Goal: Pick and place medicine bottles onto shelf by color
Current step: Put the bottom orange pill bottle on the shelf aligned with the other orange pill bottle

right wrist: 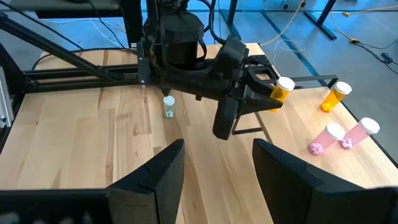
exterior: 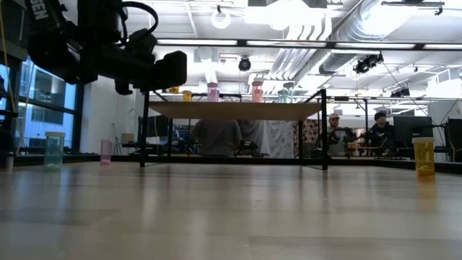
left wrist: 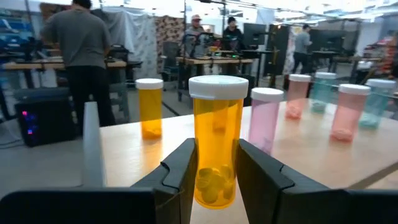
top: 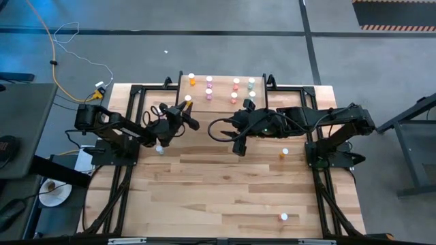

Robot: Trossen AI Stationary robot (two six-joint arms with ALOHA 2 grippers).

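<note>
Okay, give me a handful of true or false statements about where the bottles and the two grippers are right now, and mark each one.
1. The left gripper is shut on an orange bottle. True.
2. The right gripper holds a pink bottle. False: it is open and holds nothing, with bare table between its fingers.
3. Another orange bottle already stands on the shelf, near the one held. True.
4. The shelf carries only orange bottles. False: pink bottles and teal bottles stand there too.
5. Every bottle is off the table. False: an orange bottle on the table stands near the right arm, and a white-capped bottle stands near the front edge.
</note>
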